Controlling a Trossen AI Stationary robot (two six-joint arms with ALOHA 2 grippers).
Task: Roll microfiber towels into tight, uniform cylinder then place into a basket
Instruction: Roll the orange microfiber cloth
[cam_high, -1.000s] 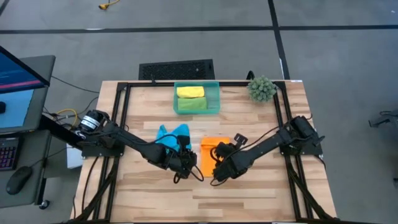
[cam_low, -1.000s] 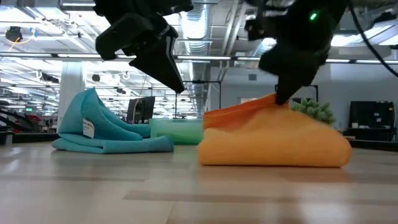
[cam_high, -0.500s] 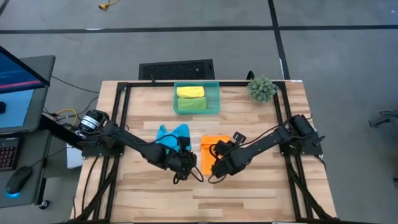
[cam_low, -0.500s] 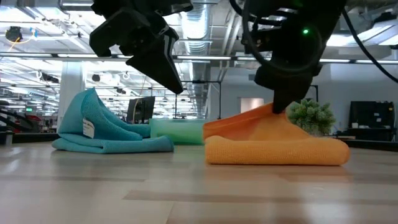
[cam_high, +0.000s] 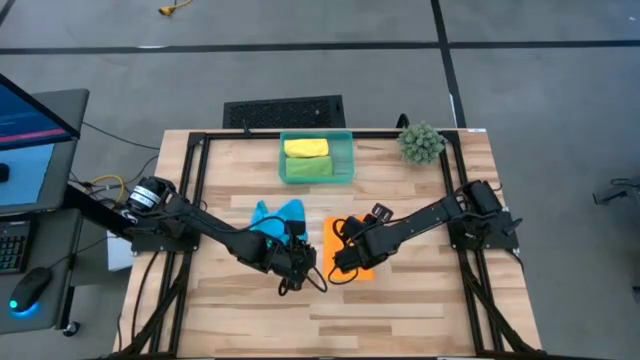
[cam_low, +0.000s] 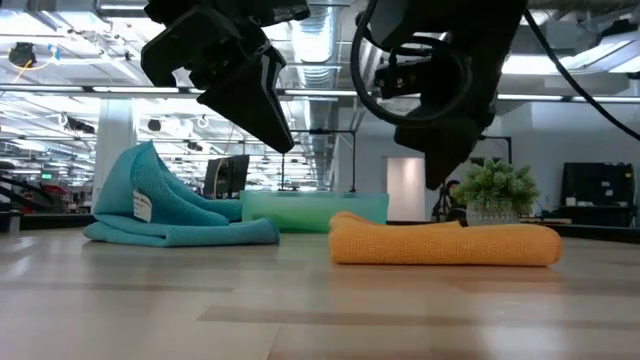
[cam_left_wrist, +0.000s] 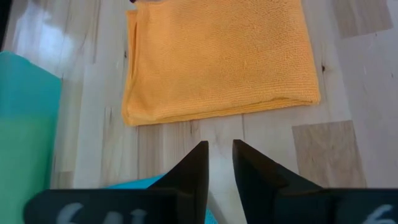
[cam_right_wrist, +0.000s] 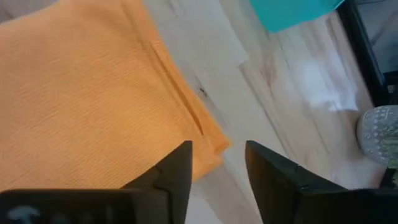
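Orange towel (cam_high: 344, 243) folded flat mid-table, not yet rolled; yellow towel (cam_high: 306, 147) and green towel (cam_high: 308, 168) already rolled in the basket (cam_high: 349, 141) at the far edge; blue towel (cam_high: 277, 219) crumpled just left, still to do. Right gripper (cam_high: 341, 266) over the orange towel, fingers apart, empty; left gripper (cam_high: 308, 270) beside it, fingers nearly together, empty. Pale wood table (cam_high: 400, 300), black frame, grey floor, open workshop behind.

The right pincer (cam_right_wrist: 217, 163) hangs with its two dark fingers (cam_right_wrist: 173, 168) spread apart, over the corner of an orange towel (cam_right_wrist: 87, 93) lying flat on the wooden table (cam_right_wrist: 261, 81); beyond the fingertips, part of the teal basket shows
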